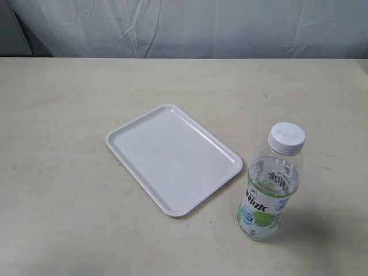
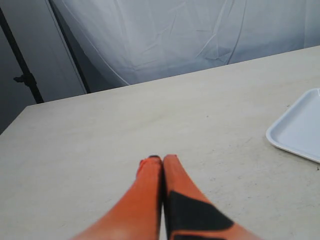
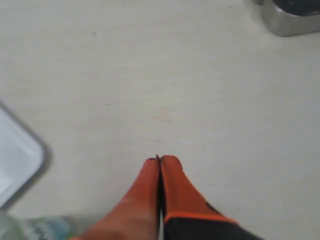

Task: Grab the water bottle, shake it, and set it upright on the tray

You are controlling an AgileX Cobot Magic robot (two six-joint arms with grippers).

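Observation:
The water bottle [image 1: 270, 183] stands upright on the table at the front right, clear plastic with a white cap and a green and blue label. Just to its left lies the white tray [image 1: 121, 138], turned at an angle and bare. Neither gripper shows in the exterior view. My left gripper [image 2: 159, 159] is shut, orange fingers pressed together over bare table, with a corner of the tray [image 2: 280, 135] off to one side. My right gripper [image 3: 160, 160] is also shut on nothing; a tray corner [image 3: 30, 150] and a blurred bit of the bottle [image 3: 35, 227] sit at the frame's edge.
The pale table [image 1: 69, 230] ends at a white curtain [image 1: 184, 26] along the back. A shiny metal object [image 3: 292, 17] sits on the table in the right wrist view. A dark stand [image 2: 25, 75] is beyond the table's edge in the left wrist view.

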